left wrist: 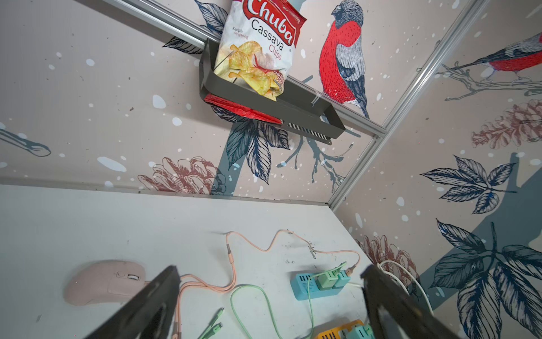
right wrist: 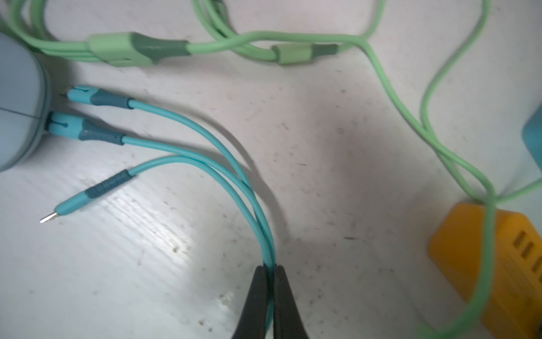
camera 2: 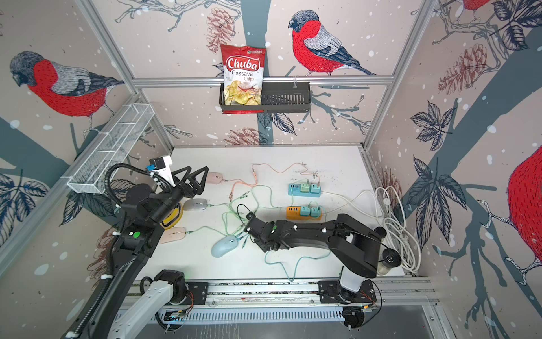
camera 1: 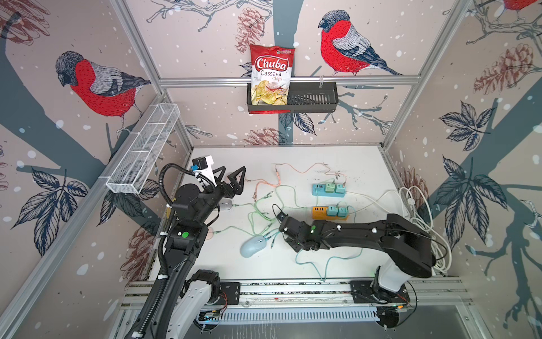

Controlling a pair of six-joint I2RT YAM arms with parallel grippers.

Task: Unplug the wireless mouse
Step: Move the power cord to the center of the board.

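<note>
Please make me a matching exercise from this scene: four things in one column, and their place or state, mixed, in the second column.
1. blue mouse
2. chips bag
3. left hand
4. right hand

A. shut on the teal cable
B. in the black basket
C. open, holding nothing
D. teal connector plugged in

Pairs: 1-D, 2-B, 3-C, 4-A

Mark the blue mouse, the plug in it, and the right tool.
blue mouse (camera 1: 253, 246): in a top view, middle of its shell.
teal plug (right wrist: 69, 126): right wrist view, connector body at the mouse's front.
right tool (right wrist: 271, 267): right wrist view, midway between its fingertips, shut on the teal cable (right wrist: 266, 240).
</note>
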